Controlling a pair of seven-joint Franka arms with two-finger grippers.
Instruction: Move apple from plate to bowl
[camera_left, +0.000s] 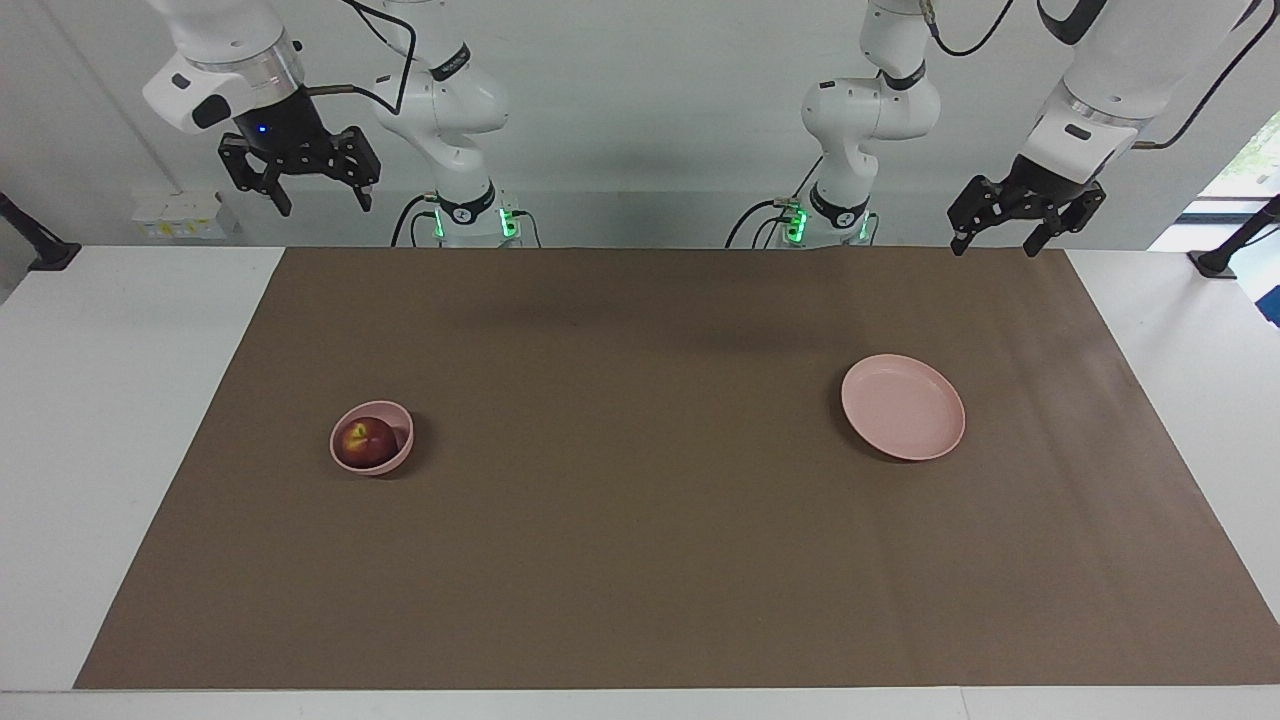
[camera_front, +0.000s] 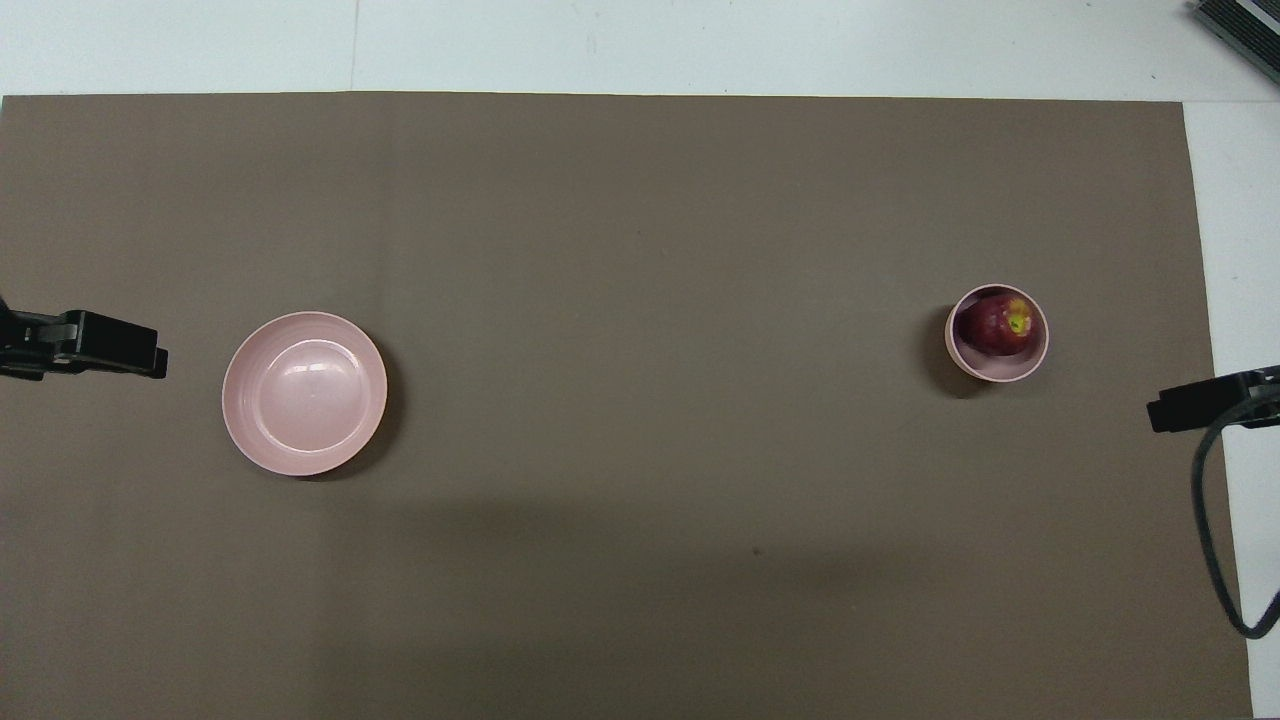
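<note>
The dark red apple (camera_left: 365, 441) (camera_front: 997, 323) lies inside the small deep pink bowl (camera_left: 392, 465) (camera_front: 998, 371) toward the right arm's end of the table. The flat pink plate (camera_left: 903, 407) (camera_front: 304, 392) sits bare toward the left arm's end. My right gripper (camera_left: 321, 205) (camera_front: 1158, 414) is open and empty, raised high over the table's edge at the right arm's end. My left gripper (camera_left: 995, 245) (camera_front: 158, 361) is open and empty, raised over the mat's edge at the left arm's end; that arm waits.
A brown mat (camera_left: 640, 480) covers most of the white table (camera_left: 120, 400). A black cable (camera_front: 1210, 540) hangs from the right arm over the mat's edge. Both arm bases (camera_left: 465, 215) stand at the robots' edge of the table.
</note>
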